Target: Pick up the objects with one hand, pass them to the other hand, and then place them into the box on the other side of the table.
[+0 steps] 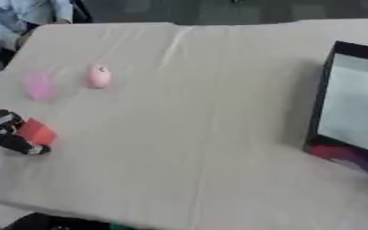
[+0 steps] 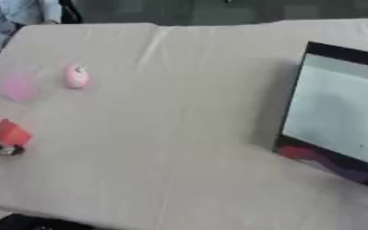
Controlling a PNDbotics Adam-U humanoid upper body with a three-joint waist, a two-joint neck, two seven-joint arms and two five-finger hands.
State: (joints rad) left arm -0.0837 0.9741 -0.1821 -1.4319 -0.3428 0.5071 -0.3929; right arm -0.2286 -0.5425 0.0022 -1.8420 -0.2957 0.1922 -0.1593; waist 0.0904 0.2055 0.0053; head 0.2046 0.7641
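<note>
My left hand (image 1: 6, 134) comes in at the left edge with its fingers curled round a small red block (image 1: 37, 132), just above the table. Two pink objects lie farther back on the left: a pale rounded one (image 1: 99, 76) and a brighter pink one (image 1: 39, 86) to its left. The box (image 2: 340, 110), black-walled with a pale inside, stands open on the right side of the table. My right hand shows in neither view.
The table (image 1: 187, 112) is covered with a beige cloth with creases. Something red and purple (image 1: 346, 157) shows at the box's near wall. A dark shape (image 1: 54, 223) sits at the bottom left edge. A person's sleeve is at the far left corner.
</note>
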